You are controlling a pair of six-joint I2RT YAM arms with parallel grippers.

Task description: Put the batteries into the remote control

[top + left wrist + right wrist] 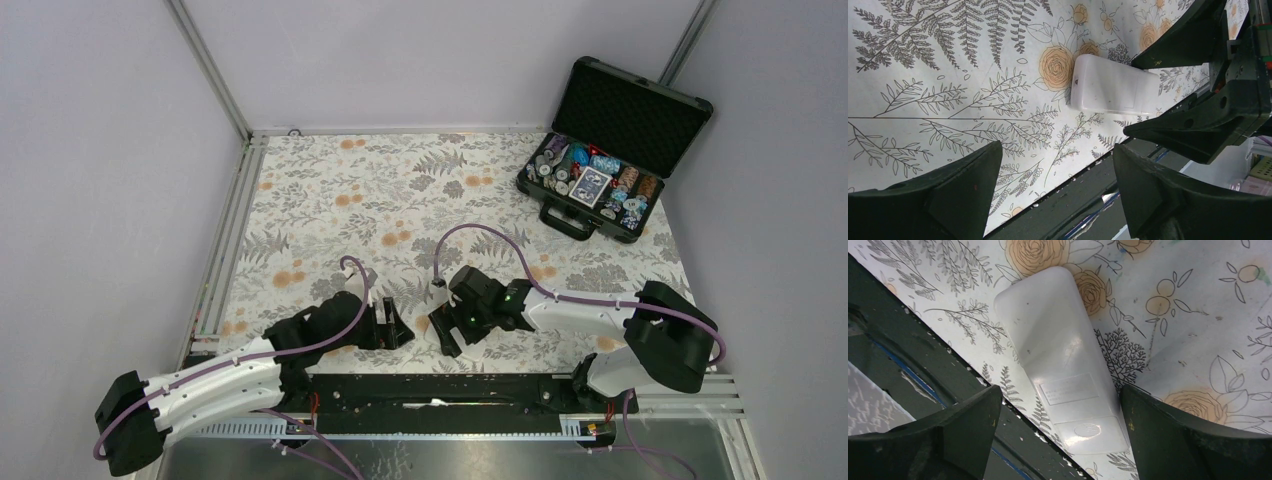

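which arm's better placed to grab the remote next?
Right. The right claw, open, straddles one end of the remote control, which lies back up. The left claw, also open, has it ahead, outside its fingers.

Legible text: none | remote control (1063,360), centre of right wrist view: small rectangular label (1069,388) on its white back bore print too fine to read | embossed oval mark (1087,430) below the label: illegible

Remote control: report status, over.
Left jaws open, empty. Right jaws open, straddling remote control, back up on table. Batteries not in view.
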